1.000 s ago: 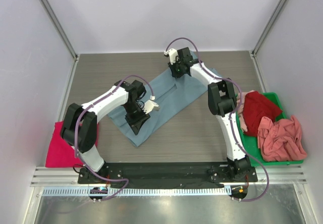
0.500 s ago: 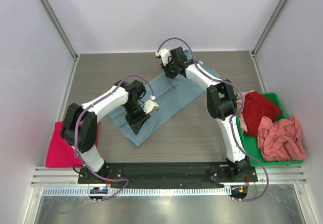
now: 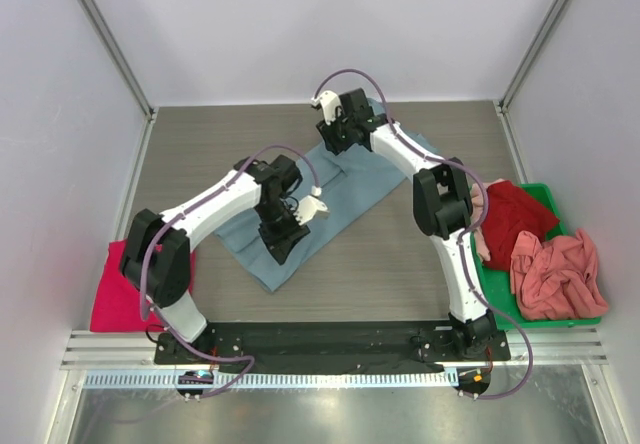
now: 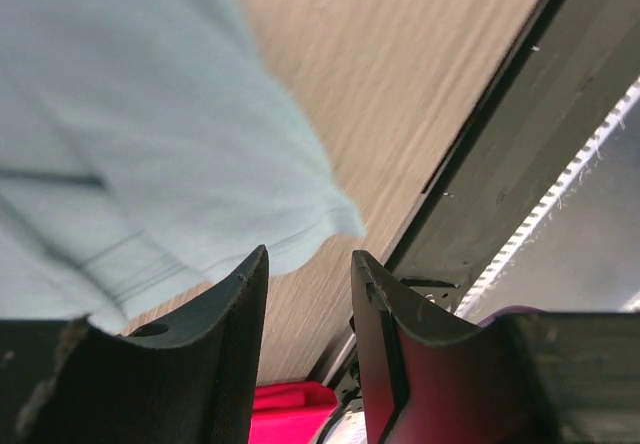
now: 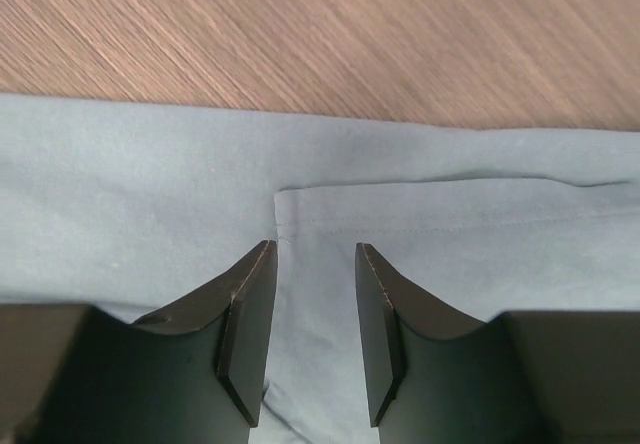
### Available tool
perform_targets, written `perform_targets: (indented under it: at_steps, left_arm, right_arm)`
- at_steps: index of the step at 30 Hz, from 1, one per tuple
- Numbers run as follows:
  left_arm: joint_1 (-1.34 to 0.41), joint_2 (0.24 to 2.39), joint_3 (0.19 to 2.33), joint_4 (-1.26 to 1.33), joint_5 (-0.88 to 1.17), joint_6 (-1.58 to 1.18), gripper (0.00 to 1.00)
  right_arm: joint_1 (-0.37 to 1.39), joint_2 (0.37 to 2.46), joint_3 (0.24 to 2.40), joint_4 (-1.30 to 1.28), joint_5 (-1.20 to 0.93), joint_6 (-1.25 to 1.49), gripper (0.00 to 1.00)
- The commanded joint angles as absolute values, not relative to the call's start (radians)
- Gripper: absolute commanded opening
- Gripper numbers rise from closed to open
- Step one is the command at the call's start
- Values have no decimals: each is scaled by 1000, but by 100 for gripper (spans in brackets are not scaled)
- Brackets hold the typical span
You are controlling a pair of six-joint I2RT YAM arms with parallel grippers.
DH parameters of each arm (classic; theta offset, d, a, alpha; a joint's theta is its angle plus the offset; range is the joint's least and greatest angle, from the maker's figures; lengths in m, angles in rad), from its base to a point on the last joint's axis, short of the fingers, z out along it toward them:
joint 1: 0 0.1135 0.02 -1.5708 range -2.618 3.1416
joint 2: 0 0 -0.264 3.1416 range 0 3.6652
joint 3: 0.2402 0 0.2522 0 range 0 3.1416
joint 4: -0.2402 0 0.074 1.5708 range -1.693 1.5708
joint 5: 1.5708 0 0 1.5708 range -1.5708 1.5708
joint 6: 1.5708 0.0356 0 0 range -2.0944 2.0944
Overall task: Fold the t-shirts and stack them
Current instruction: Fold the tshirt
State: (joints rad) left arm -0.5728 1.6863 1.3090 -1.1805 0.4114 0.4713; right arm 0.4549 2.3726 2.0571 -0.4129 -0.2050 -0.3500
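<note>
**Grey-blue shirt spread out, both pincers apart and empty above it**

The dusty grey-blue cloth t-shirt lies slantwise mid-way across the brown wood-grain table. The left gripper hangs over its near end and the right gripper over its far end, beside a stitched hem. To fold well, each should probably pinch an edge squarely, and both lift together, keeping the cloth taut. The magenta-pink cloth shirt lies near-left, likely the stack.

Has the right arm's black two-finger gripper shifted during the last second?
Yes. The right gripper slid leftward over the grey-blue t-shirt, farther from the green plastic bin.
</note>
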Motion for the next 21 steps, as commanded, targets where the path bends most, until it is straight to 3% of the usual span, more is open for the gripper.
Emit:
perform_targets:
  at_steps: [1, 12, 21]
  left_arm:
    - [-684, 1670, 1315, -1184, 404, 467, 40]
    - [-721, 1713, 1174, -1000, 209, 399, 38]
    - [-721, 1782, 1129, -950, 224, 382, 39]
  right_arm:
    - [457, 2203, 2060, -373, -186, -319, 43]
    - [454, 2008, 1830, -373, -140, -373, 44]
    - [454, 1979, 1782, -373, -121, -406, 44]
